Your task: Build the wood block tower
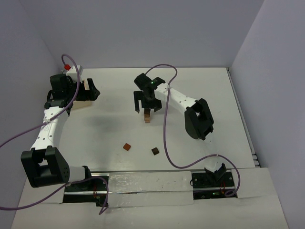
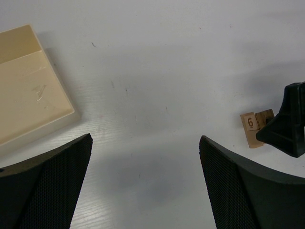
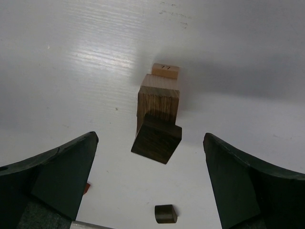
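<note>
The tower (image 1: 147,116) stands mid-table, a narrow stack of wood blocks. In the right wrist view its top is a dark brown cube (image 3: 157,138), twisted on a tan-brown block (image 3: 158,98), with a pale numbered block (image 3: 165,70) at the base. My right gripper (image 1: 147,106) (image 3: 150,136) is open just above the tower, jaws wide on either side of the top cube and not touching it. Two loose blocks, reddish (image 1: 127,147) and dark (image 1: 155,151) (image 3: 166,213), lie nearer the arms. My left gripper (image 1: 89,89) (image 2: 145,140) is open and empty at the far left.
A pale tan open box lies beside the left gripper. In the left wrist view the tower's base (image 2: 251,128) and a right gripper finger (image 2: 288,124) show at the right edge. The right arm's purple cable (image 1: 165,129) loops over the table.
</note>
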Robot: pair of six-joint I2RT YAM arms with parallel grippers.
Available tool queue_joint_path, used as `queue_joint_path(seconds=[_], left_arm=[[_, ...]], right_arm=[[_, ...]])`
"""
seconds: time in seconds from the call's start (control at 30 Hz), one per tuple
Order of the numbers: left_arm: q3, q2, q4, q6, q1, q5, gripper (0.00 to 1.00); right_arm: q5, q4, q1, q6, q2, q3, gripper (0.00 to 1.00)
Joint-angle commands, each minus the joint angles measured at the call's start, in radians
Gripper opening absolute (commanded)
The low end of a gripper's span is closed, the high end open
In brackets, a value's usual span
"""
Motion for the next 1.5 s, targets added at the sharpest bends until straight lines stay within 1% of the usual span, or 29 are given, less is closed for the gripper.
queue_joint_path(seconds=[0.0, 0.4, 0.6, 0.87, 1.03, 1.2, 1.4, 1.47], left_arm=[[0.051, 0.003, 0.007, -0.001, -0.002, 0.016, 0.99], [0.044, 0.004, 0.01, 0.005, -0.002, 0.015, 0.99], [0.035, 0.004, 0.015, 0.004, -0.002, 0.015, 0.99], [0.038, 0.006, 0.015, 0.005, -0.002, 0.016, 0.99], [0.033, 0.004, 0.018, 0.005, -0.002, 0.017, 0.99], [0.031, -0.002, 0.015, 0.008, -0.002, 0.012, 0.99], [0.03, 0.001, 0.017, 0.008, -0.002, 0.015, 0.99], [0.031, 0.003, 0.017, 0.008, -0.002, 0.016, 0.99]], right_arm=[[0.001, -0.004, 0.016, 0.025, 0.053, 0.047, 1.0], [-0.019, -0.006, 0.018, 0.028, 0.124, 0.073, 0.99], [-0.014, -0.006, 0.021, 0.031, 0.137, 0.07, 0.92], [0.009, -0.003, 0.021, 0.034, 0.15, 0.05, 0.9], [0.023, -0.004, 0.02, 0.032, 0.157, 0.051, 0.87], [0.027, -0.003, 0.018, 0.033, 0.163, 0.041, 0.8], [0.023, -0.001, 0.017, 0.033, 0.165, 0.043, 0.75], [0.023, -0.001, 0.019, 0.034, 0.164, 0.042, 0.72]])
